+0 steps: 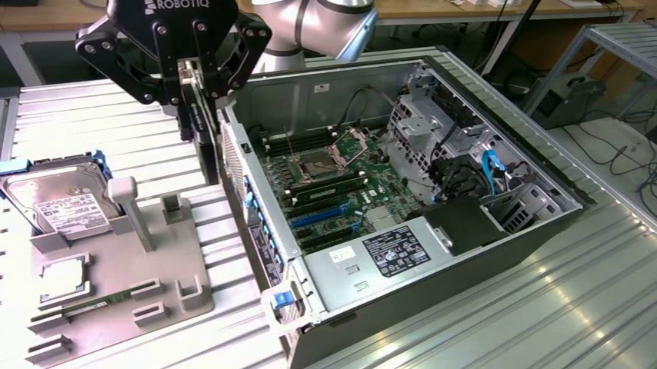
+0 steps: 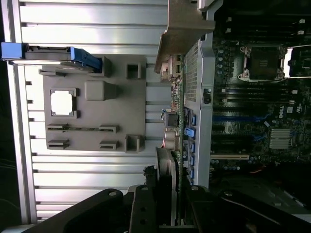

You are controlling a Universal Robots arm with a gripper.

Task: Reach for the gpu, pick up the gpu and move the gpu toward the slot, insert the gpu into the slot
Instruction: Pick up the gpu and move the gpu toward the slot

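Observation:
My gripper point(image 1: 195, 92) is shut on the gpu point(image 1: 205, 150), a thin dark card that hangs on edge below the fingers. The card is in the air, just outside the open computer case's left wall as the exterior view shows it. In the wrist view the gpu point(image 2: 171, 121) shows edge-on, running from my gripper point(image 2: 170, 196) out to its pale metal bracket point(image 2: 187, 29), level with the case wall. The slot point(image 1: 316, 217), a long blue strip on the green motherboard, lies inside the case, apart from the card. The same slot point(image 2: 238, 118) appears beyond the wall.
A grey fixture tray point(image 1: 175, 288) beside the case holds a hard drive point(image 1: 61, 201), a processor chip point(image 1: 64, 278) and a memory stick point(image 1: 98, 301). The case wall point(image 1: 238, 161) stands between card and motherboard. Cables and a drive cage point(image 1: 482, 173) crowd the case's far side.

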